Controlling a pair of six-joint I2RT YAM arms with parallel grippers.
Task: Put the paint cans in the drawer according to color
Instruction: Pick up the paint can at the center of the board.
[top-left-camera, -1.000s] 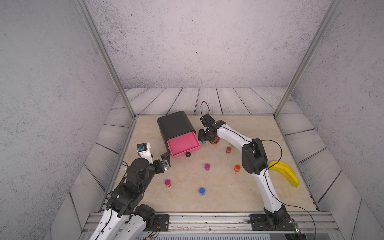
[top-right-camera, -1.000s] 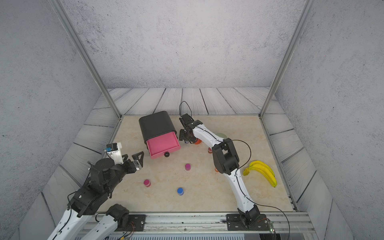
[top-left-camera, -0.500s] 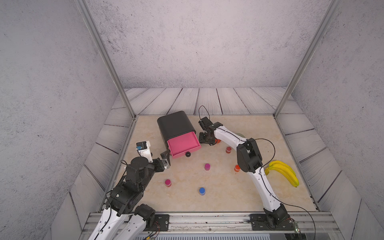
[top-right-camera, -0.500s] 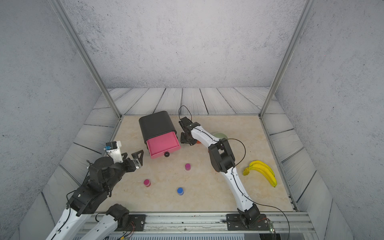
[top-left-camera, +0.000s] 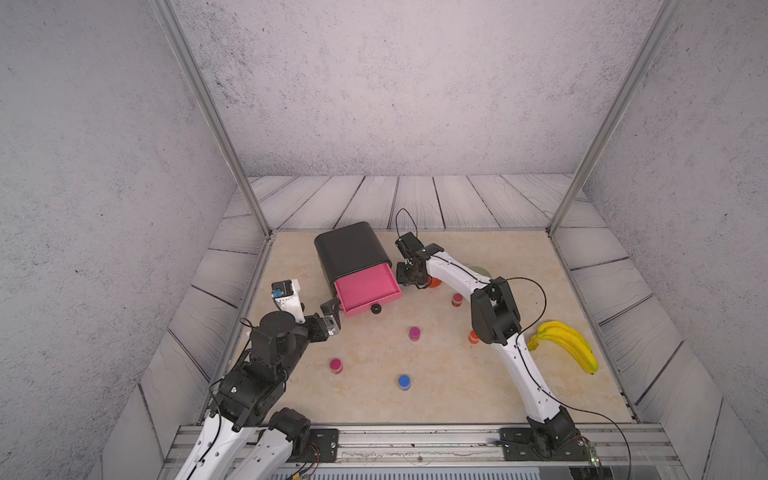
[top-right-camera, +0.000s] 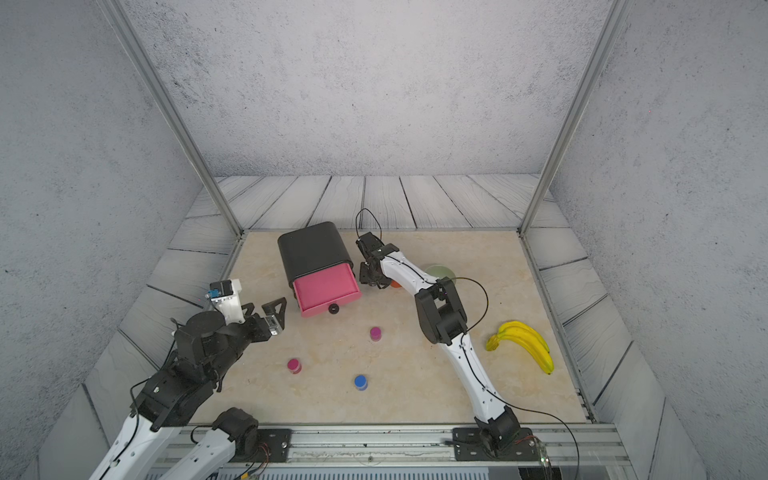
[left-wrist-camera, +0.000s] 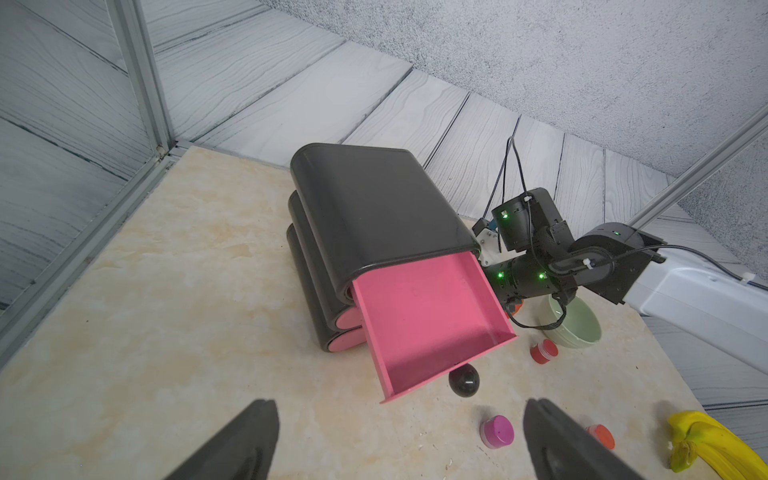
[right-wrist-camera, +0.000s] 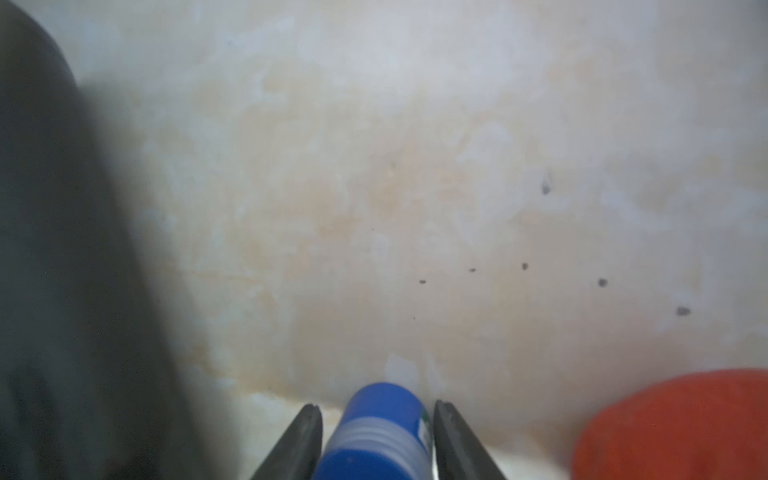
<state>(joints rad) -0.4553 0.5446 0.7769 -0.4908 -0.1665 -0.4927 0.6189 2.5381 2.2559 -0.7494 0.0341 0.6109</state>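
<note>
While the front of the table is being left undisturbed, with the near blue can (top-left-camera: 404, 381), the nearer magenta can (top-left-camera: 336, 365), the farther magenta can (top-left-camera: 414, 333) and the orange can (top-left-camera: 473, 336) standing where they stood a second ago, the left gripper (top-right-camera: 262, 308) is being held wide open and empty just short of the pulled-out top drawer (top-left-camera: 365, 286), whose pink floor is being shown bare in the left wrist view. Farther back, past the red can (top-left-camera: 457, 299), the change is being made. The right gripper (right-wrist-camera: 378, 409) is being lowered to the table beside the black chest (top-left-camera: 351, 249), and its jaws are being drawn in around the far blue can (right-wrist-camera: 374, 453), just beside the tomato (right-wrist-camera: 681, 424). Whether the can is already being pinched cannot be told. No can is being stored yet, so the first pick is judged to be under way, with only a short carry to the open drawer being called for.
</note>
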